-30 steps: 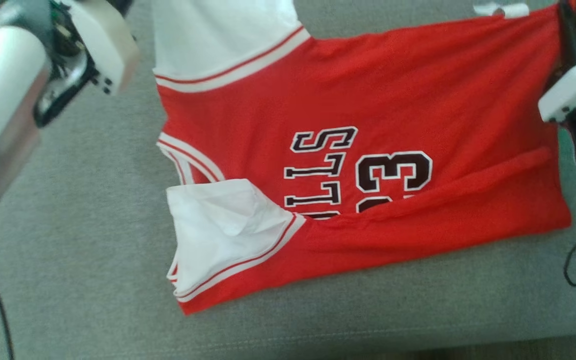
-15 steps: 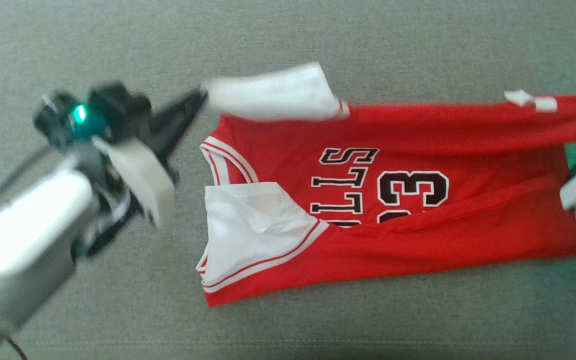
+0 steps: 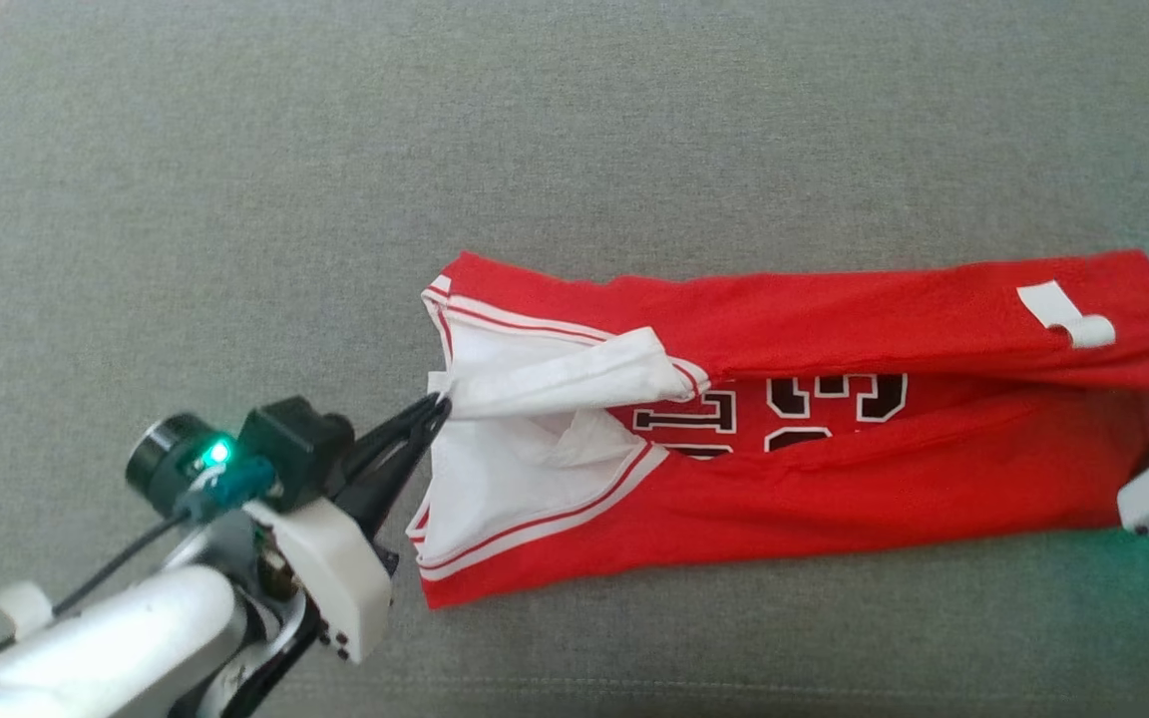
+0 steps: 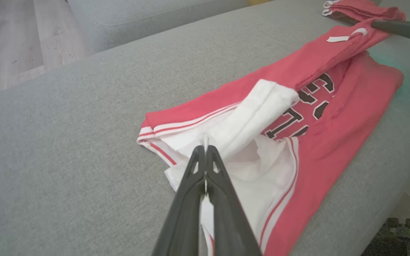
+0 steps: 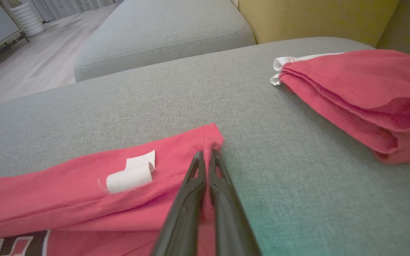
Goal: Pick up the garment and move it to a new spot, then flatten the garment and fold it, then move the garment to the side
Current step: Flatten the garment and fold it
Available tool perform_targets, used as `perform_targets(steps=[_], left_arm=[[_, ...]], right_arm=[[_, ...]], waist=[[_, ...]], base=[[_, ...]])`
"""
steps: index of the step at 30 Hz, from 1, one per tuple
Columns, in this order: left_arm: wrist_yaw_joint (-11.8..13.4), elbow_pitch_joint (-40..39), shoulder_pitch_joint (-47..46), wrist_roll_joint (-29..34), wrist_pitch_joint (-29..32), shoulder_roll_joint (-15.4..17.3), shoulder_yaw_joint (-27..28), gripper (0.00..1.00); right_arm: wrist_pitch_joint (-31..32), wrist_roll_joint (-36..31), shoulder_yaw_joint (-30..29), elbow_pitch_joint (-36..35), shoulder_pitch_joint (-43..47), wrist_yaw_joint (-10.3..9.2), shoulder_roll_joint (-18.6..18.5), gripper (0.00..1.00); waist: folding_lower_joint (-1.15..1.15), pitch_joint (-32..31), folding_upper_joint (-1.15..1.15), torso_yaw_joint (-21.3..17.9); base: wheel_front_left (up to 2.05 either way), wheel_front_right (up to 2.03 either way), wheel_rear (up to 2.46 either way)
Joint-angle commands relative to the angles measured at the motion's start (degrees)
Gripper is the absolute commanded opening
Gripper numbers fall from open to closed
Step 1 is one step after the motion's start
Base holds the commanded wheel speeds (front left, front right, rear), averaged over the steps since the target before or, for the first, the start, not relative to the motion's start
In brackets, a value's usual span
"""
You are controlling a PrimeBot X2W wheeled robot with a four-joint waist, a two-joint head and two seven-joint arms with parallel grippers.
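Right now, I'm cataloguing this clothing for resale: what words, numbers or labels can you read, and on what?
"3": black, white-edged digit on the red jersey, half under the fold; likely, not certain.
Letters beside it: fragments, unreadable.
White tag near the hem: no legible print.
Folded red garment aside: no text visible.

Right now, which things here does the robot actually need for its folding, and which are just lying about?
In the job: red jersey, pinched at both ends by the left fingers and right fingers; grey cushion under it.
Lying about: folded red garment farther along; yellow cushion; neighbouring grey cushion.
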Motion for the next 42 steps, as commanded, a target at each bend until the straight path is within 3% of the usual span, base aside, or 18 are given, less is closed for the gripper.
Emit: perform_targets(steps=[1,2,3,4,6,12,14,19,24,30,33,42], left_arm=[[1.01,-1.8,-0.78,-0.29,-0.8,2.55,2.28,0.0],[1.36,-1.86,-0.45,-0.09,-0.84,2.54,2.06,0.0],[1.68,-1.81,-0.19,0.05,-0.91,2.41,1.9,0.0],[1.98,-1.7,0.04,0.07,-1.0,2.15,1.82,0.18],[2.5,-1.39,0.42,0.0,-0.97,1.61,1.63,1.0],[5.96,-0.67,2.57,-0.77,-3.59,0.23,3.0,1.0],[8.59,-0.05,4.46,-1.39,-6.22,-0.98,4.39,1.0],[13.63,3.12,10.69,-2.54,-10.09,-6.02,8.73,1.0],[16.6,6.3,17.3,2.47,-10.55,-11.76,15.86,1.0],[16.59,7.28,26.9,11.3,-10.57,-18.78,26.34,1.0],[15.36,7.48,31.11,15.6,-10.58,-21.73,29.86,1.0],[12.29,10.03,37.01,29.54,-10.58,-25.69,32.94,1.0]], right_arm=[[0.34,-0.33,0.19,-2.71,0.73,-0.05,-0.54,0.13],[0.68,-0.36,-0.09,-2.87,1.1,-0.05,-0.33,0.33],[1.03,-0.55,-0.48,-2.98,1.41,-0.05,-0.1,0.73],[1.2,-0.87,-0.85,-3.12,1.62,-0.05,0.08,1.0],[1.41,-1.28,-1.57,-3.23,1.82,-0.05,0.58,1.0],[0.64,-2.16,-2.79,-4.39,3.33,-0.05,2.67,1.0],[-0.28,-2.56,-2.83,-4.63,4.37,-0.05,3.59,1.0],[-3.24,-2.73,-1.52,-3.12,6.72,-0.05,5.74,1.0],[-7.05,-1.46,1.51,-1.01,8.3,-0.05,6.57,1.0],[-11.86,1.27,5.08,2.7,10.03,-0.05,5.58,1.0],[-14.27,1.41,6.12,4.65,10.74,-0.05,5.38,1.0],[-17.33,-0.05,6.76,8.94,11.27,-0.05,5.38,1.0]], waist=[[0.0,0.03,0.0,-0.09],[0.0,0.07,0.0,-0.13],[0.0,0.08,0.0,-0.15],[0.0,0.08,0.0,-0.16],[0.0,-0.06,0.0,-0.27],[0.0,-2.05,0.0,-1.16],[0.0,-3.26,0.0,-1.65],[0.0,-6.86,0.0,-2.76],[0.0,-10.19,0.0,-2.94],[0.0,-14.4,0.0,-1.98],[0.0,-16.41,0.0,-1.33],[0.0,-18.81,0.0,0.36]], base=[[0.0,0.0,0.0],[0.0,0.0,0.0],[0.0,0.0,0.0],[0.0,0.0,0.0],[0.0,0.0,0.0],[0.0,0.0,0.0],[0.0,0.0,0.0],[0.0,0.0,0.0],[0.0,0.0,0.0],[0.0,0.0,0.0],[0.0,0.0,0.0],[0.0,0.0,0.0]])
